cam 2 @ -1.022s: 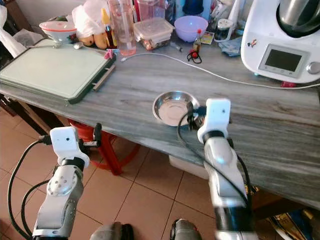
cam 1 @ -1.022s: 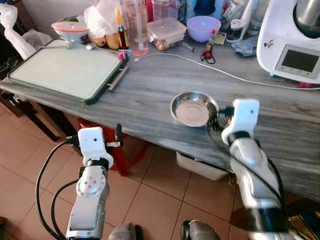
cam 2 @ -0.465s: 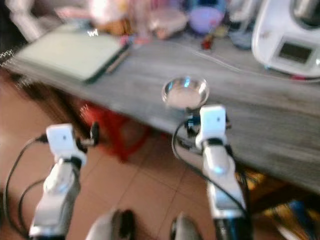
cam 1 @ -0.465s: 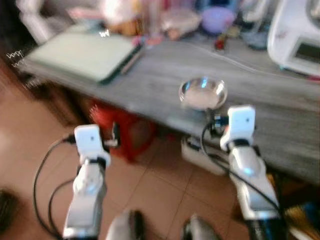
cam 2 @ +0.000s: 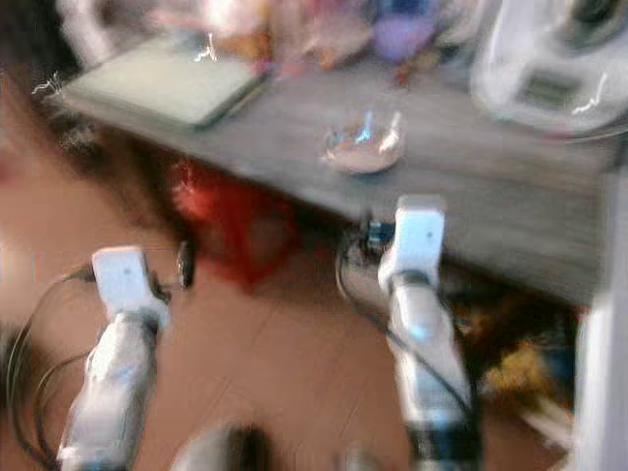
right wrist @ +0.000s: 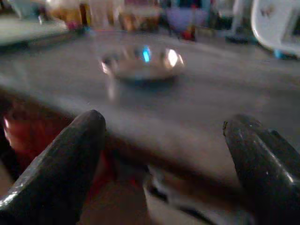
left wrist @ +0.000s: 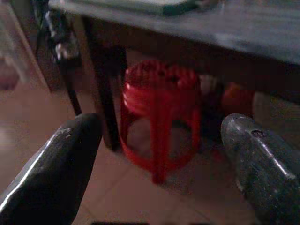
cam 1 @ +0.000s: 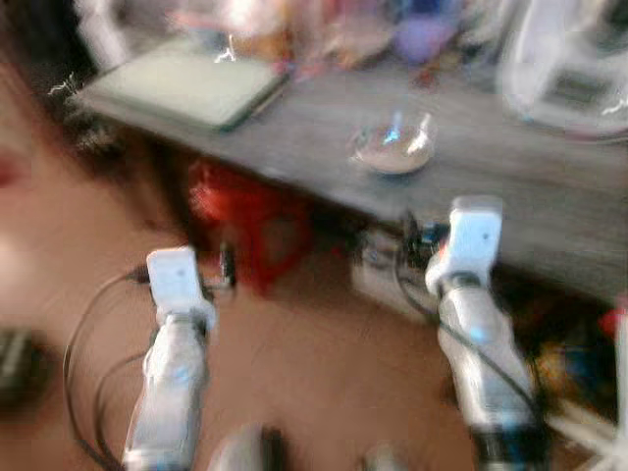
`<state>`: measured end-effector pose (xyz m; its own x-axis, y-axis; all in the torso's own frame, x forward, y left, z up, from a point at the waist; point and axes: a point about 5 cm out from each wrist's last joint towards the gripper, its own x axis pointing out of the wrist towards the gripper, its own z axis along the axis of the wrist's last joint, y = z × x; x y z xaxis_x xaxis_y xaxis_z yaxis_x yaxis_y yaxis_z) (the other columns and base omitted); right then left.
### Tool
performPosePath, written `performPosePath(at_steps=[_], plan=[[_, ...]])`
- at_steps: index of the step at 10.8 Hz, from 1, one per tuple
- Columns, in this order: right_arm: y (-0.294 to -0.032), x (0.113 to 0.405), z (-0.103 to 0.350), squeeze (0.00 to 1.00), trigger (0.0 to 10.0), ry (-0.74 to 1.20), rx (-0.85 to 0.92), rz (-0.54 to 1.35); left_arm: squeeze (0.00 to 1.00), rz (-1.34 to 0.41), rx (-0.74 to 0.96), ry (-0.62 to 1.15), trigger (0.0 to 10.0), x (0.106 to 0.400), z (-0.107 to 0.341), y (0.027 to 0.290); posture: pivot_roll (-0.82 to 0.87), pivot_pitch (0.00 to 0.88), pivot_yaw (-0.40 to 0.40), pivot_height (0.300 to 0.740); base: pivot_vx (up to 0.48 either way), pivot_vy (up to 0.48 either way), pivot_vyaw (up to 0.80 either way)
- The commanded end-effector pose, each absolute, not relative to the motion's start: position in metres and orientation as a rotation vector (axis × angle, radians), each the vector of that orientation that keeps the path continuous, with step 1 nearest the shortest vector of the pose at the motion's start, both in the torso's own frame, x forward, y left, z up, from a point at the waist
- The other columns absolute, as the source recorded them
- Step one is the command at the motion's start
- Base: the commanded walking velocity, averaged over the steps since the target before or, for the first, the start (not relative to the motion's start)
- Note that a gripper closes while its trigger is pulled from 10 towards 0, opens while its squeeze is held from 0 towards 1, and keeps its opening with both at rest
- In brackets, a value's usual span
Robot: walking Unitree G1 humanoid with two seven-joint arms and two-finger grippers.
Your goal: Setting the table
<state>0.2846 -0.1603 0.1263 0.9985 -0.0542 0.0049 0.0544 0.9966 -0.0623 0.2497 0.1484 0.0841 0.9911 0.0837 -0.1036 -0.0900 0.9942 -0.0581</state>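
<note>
Resting on grey table (cam 1: 510,186) — steel bowl (cam 1: 392,149)

We see both eye views strongly blurred by motion, with washed-out colours. Bright glare sits on the metal bowl (cam 1: 392,149). Under the desk (left wrist: 225,33) the light is dim and soft.

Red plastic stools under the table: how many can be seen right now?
1. The red plastic stool stands on the tiled floor under the grey table, beside a dark table leg. A blurred orange-red shape behind it cannot be identified; others may be hidden.
</note>
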Motion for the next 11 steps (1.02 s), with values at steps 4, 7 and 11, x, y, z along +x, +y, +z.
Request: performPosePath(at_steps=[4,7,11], plan=[[-0.157,0.280,0.116,0.00,10.0,0.011,0.008,-0.029,0.00,0.107,-0.089,0.129,10.0,0.254,0.077,0.153,-0.02,0.056,0.039,0.740,-0.326,0.000,-0.20],[-0.162,0.284,0.127,0.00,10.0,-0.030,-0.028,-0.015,0.00,0.091,-0.094,0.093,10.0,0.254,0.086,0.153,-0.01,0.078,0.025,0.740,-0.280,0.000,-0.80],[-0.155,0.289,0.137,0.00,10.0,-0.078,-0.037,0.012,0.00,-0.018,-0.114,0.023,10.0,0.250,0.097,0.143,-0.02,0.088,0.034,0.740,-0.067,0.000,-0.60]])
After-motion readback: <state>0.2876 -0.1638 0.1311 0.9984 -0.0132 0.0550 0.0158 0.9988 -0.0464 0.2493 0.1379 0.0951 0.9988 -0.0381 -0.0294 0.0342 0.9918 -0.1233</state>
